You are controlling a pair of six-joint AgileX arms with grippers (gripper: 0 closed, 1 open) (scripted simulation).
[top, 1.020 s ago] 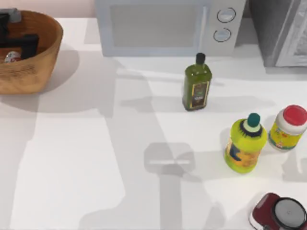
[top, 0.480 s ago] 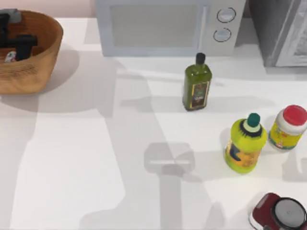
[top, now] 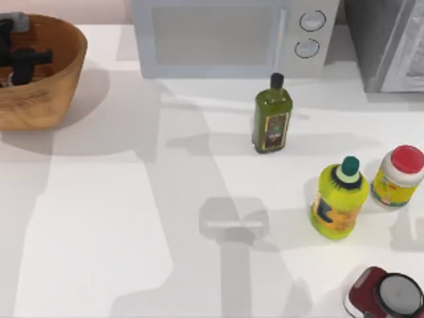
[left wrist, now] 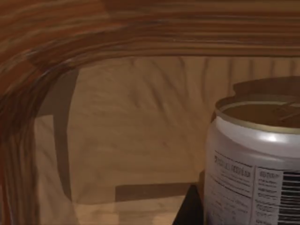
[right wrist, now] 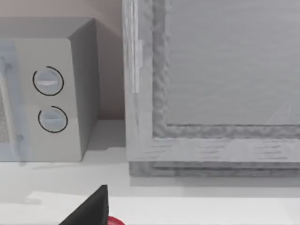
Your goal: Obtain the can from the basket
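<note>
Left gripper (top: 14, 66) reaches down inside basket (top: 56, 93).

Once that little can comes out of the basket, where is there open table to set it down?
Widest bare stretch: table between the basket and the olive oil bottle. Crowded on the right: yellow bottle, red-capped jar, dark red container.
</note>
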